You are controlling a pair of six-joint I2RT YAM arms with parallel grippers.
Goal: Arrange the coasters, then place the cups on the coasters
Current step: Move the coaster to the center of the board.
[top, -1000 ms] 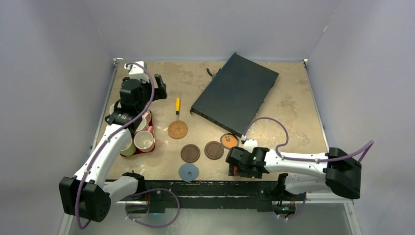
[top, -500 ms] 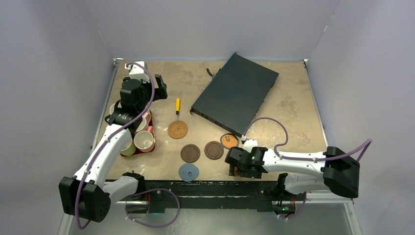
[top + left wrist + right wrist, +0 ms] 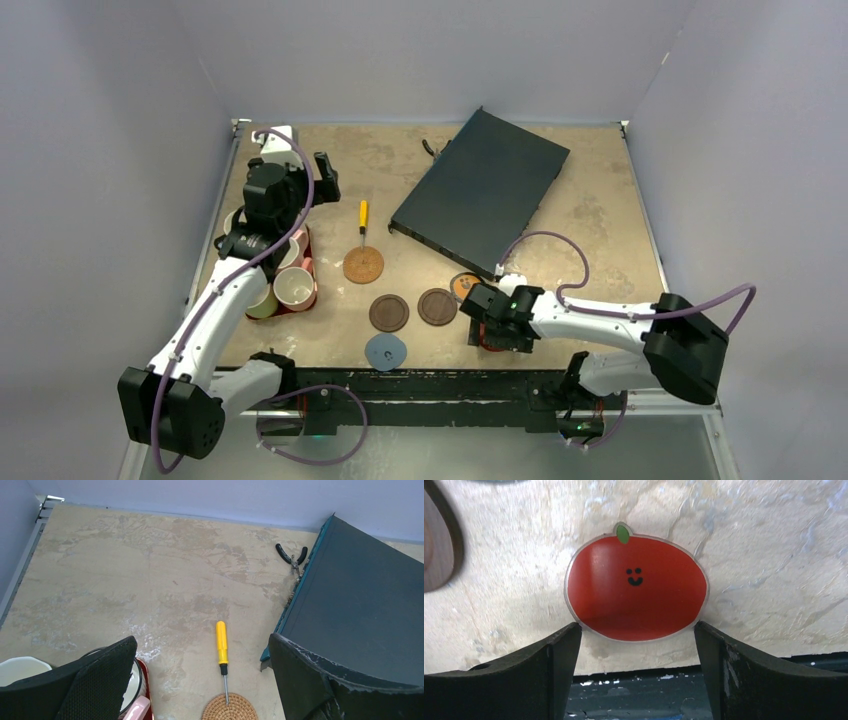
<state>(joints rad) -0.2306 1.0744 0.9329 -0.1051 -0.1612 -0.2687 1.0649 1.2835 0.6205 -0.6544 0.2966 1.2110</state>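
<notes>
The red coaster (image 3: 636, 590), apple-shaped with a small face, lies flat near the table's front edge. My right gripper (image 3: 637, 630) is open, one fingertip at each side of the coaster's near edge; from above the right gripper (image 3: 488, 335) covers most of it. The other coasters are the tan cork (image 3: 363, 265), two dark brown (image 3: 389, 312) (image 3: 437, 306), orange (image 3: 463, 287) and blue-grey (image 3: 385, 351). The cups (image 3: 295, 287) stand crowded on a dark red tray (image 3: 303, 304) at the left. My left gripper (image 3: 200, 642) hangs open and empty above the tray's far end.
A yellow screwdriver (image 3: 221, 642) lies with its tip on the cork coaster (image 3: 230, 707). A large dark flat box (image 3: 480, 190) lies at the back right, with black pliers (image 3: 294, 557) at its corner. The table's front edge (image 3: 639, 672) is just behind the right fingers.
My right gripper has shifted slightly left and forward over the red coaster, and its jaws have narrowed a little. The left arm has not moved.
</notes>
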